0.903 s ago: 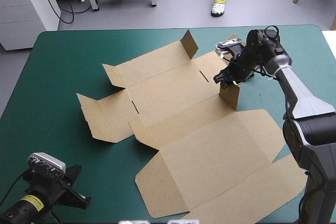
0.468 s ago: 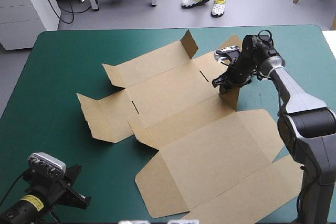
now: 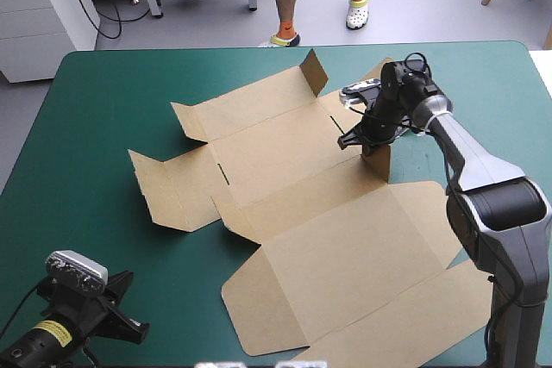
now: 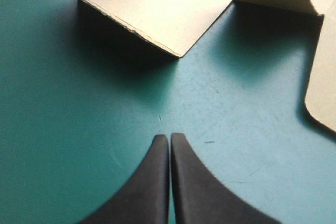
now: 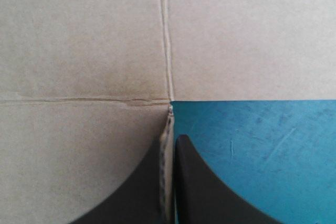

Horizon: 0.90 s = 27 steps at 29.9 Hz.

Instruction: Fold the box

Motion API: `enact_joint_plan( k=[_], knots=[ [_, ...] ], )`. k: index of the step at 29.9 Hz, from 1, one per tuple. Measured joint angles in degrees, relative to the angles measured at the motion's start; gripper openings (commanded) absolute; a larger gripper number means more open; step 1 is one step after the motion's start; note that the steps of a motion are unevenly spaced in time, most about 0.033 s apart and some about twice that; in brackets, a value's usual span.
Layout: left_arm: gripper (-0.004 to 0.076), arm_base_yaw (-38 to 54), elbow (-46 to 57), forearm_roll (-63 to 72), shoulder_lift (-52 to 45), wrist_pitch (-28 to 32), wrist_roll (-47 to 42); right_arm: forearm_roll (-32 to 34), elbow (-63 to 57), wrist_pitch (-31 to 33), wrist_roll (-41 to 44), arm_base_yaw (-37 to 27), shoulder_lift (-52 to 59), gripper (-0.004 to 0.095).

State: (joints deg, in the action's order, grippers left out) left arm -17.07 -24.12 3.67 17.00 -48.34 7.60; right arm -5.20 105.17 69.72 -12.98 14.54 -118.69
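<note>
The brown box (image 3: 293, 170) lies as a mostly flat cut sheet across the middle of the table, with a few small flaps raised. My right gripper (image 3: 356, 139) is at the sheet's right side, shut on a short upright flap (image 3: 378, 161). The right wrist view shows that flap's thin edge (image 5: 167, 182) pinched between the black fingers of my right gripper (image 5: 169, 138), with a crease running ahead. My left gripper (image 3: 136, 327) is shut and empty near the table's front left corner. In the left wrist view, my left gripper (image 4: 169, 137) points over bare cover toward a box flap (image 4: 157, 9).
Another raised flap (image 3: 312, 71) stands at the sheet's far edge. The large lid panel (image 3: 362, 265) reaches nearly to the table's front right corner. Bare teal-green cover (image 3: 86, 127) runs along the left side, between the sheet and my left arm.
My right gripper has shut on the upright flap, having stood open around it just before, and has shifted slightly left. The left arm has not moved.
</note>
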Motion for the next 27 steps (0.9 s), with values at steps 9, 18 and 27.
enact_joint_plan(
  k=[9, 18, 27],
  knots=[
    [-0.0010, 0.0, 0.0, -1.5, 0.0, 0.0, 0.1, 3.1, 0.0, -0.1, -2.2, 1.8, 0.0, -0.0019],
    [-0.0010, 0.0, 0.0, -1.8, 0.0, 0.0, 0.5, 3.1, 0.0, -0.1, -4.5, 1.9, 0.0, -0.0019],
    [-0.0010, 0.0, -1.0, -1.9, 0.0, 0.0, 0.5, 2.7, 0.1, -0.1, -7.8, 1.9, 0.0, -0.0019]
  ],
)
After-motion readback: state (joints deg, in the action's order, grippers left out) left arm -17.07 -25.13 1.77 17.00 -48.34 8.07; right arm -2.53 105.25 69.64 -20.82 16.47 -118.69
